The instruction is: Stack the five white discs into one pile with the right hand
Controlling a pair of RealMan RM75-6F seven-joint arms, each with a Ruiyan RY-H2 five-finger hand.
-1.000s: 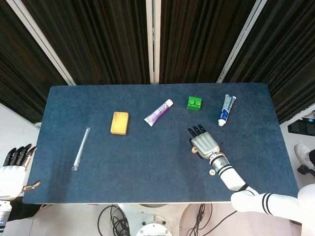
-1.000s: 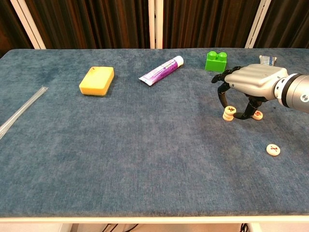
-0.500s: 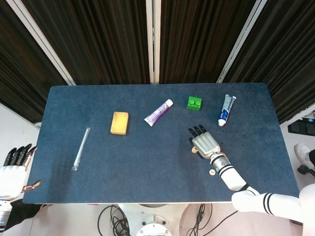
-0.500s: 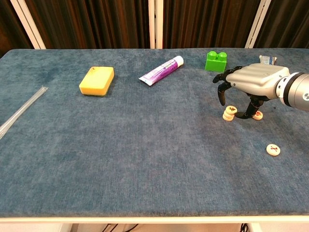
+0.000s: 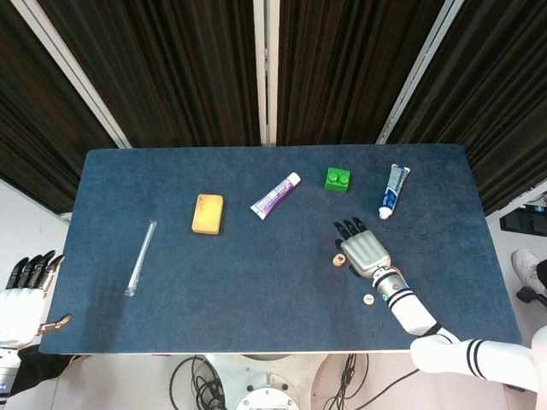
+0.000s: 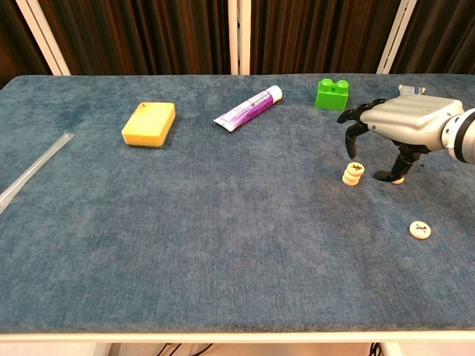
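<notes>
Brick [image 6: 332, 94] and toothpaste tube [image 5: 393, 191] lie beyond right hand [image 6: 401, 122].

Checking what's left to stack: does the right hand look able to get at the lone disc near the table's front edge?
Probably yes: the lone disc lies apart in the open, just nearer than the right hand, with nothing between.

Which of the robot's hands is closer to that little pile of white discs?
The right hand. It hovers just right of the pile of white discs, fingers apart. The left hand hangs off the table's far left edge.
</notes>
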